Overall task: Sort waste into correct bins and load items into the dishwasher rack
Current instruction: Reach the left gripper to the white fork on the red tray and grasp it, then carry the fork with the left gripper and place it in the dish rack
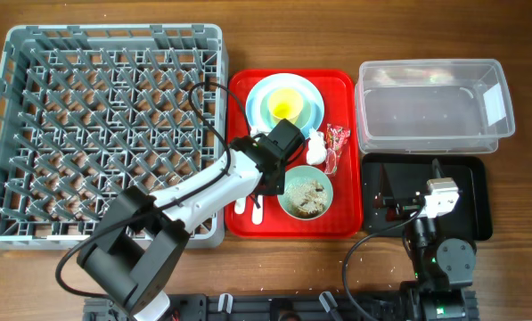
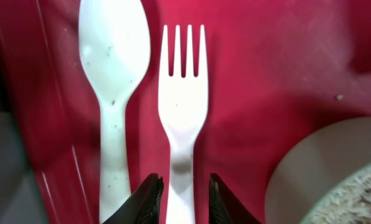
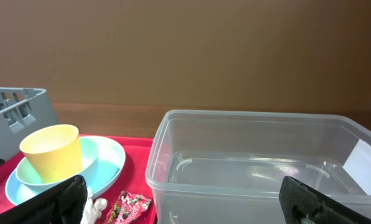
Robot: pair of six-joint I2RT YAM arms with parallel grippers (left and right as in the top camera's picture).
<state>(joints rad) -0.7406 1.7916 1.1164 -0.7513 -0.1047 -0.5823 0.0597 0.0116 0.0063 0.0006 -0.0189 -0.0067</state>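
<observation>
The fork (image 2: 184,118) lies flat on the red tray (image 2: 266,74), toward its 7 o'clock corner. We judge it light, thin and stiff, and likely slippery. It is best pinched across the handle, where our left gripper (image 2: 186,199) straddles it, jaws spread and not touching. The spoon (image 2: 114,62) crowds it at 9 o'clock, and the crumb bowl (image 2: 322,180) sits at 4. Our right gripper (image 3: 188,198) hangs spread and empty.

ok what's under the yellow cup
A mint bowl, itself on the blue plate on the red tray. The cup hides the bowl's floor, so anything beneath it can't be seen.
</observation>
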